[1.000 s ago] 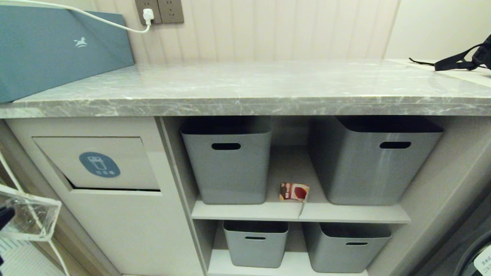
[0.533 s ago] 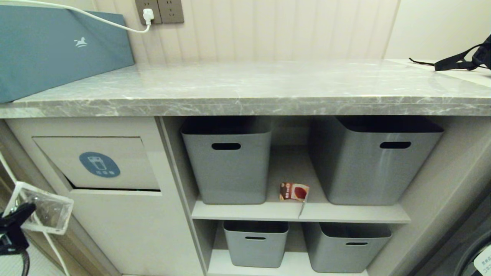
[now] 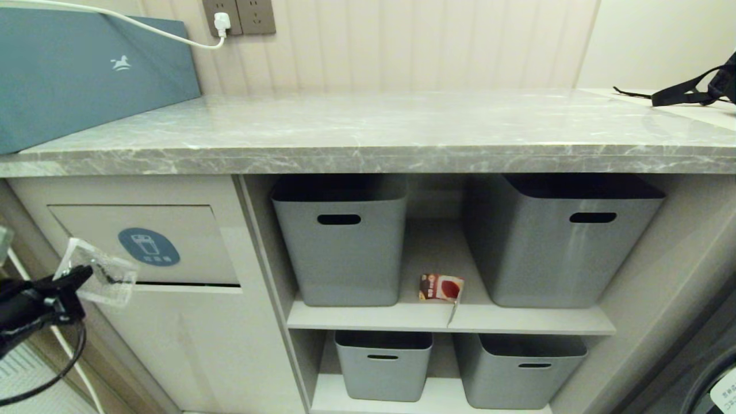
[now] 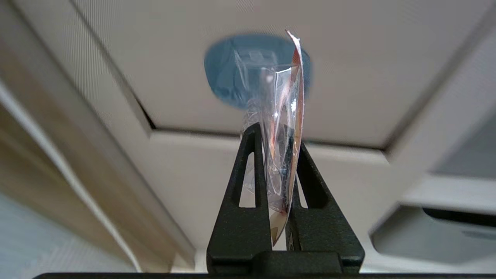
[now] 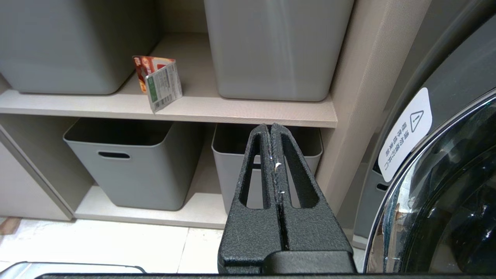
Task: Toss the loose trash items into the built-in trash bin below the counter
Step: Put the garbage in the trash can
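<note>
So the left hand (image 3: 75,276) has swung in from the far-left edge of the head view over the last second, and now it's right in front of the trash flap (image 3: 172,230), down by its lower-left corner. Its jaws are pinched narrow on the clear wrapper (image 4: 281,116), which pokes out past the tips toward the round blue sticker (image 3: 149,246). In the left wrist view the wrapper is lined up almost dead centre on that sticker. My read: the carry is basically done and the next bit is pushing the flap in and letting go. There's a dark gap along the flap's bottom edge, so it looks like it swings.

The little carton (image 3: 440,287) is on the upper shelf (image 3: 517,322) between the two big grey tubs (image 3: 345,247), hasn't budged, so that's one item left.

The right hand (image 5: 274,155) is parked low on the right, jaws pressed together, nothing in it, next to a washer door (image 5: 445,193).

Table (image 3: 374,132) is grey marble-look, carrying a teal box (image 3: 86,75) at the far left and a black strap (image 3: 690,89) at the far right. Panelled wall behind with an outlet (image 3: 238,16), tiled floor below.
</note>
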You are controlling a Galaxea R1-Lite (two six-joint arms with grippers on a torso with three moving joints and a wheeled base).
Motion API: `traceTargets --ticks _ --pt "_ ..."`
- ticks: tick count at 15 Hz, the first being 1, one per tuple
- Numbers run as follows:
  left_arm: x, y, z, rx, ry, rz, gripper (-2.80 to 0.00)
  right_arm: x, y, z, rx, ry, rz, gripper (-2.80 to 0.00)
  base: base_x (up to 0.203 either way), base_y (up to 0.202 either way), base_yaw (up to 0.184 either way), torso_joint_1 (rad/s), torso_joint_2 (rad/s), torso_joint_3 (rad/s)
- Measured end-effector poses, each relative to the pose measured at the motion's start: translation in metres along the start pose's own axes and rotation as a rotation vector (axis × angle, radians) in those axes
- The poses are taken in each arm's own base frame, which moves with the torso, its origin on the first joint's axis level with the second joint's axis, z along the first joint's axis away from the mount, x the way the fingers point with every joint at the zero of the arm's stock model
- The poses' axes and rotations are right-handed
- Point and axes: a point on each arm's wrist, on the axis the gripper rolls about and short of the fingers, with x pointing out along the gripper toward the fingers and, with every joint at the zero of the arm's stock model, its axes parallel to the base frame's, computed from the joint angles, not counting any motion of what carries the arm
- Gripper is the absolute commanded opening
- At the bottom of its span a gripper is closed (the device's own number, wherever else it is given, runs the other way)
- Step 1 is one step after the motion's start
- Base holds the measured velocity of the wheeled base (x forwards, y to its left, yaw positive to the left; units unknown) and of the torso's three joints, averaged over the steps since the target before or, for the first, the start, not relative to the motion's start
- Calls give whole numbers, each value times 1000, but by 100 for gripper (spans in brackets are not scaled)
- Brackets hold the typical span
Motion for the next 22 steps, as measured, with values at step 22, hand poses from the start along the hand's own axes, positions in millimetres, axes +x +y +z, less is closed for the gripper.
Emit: traceTargets --ticks 22 --pt "151 13 -65 67 -150 -107 -280 0 0 0 0 0 0 -280 0 0 0 0 0 0"
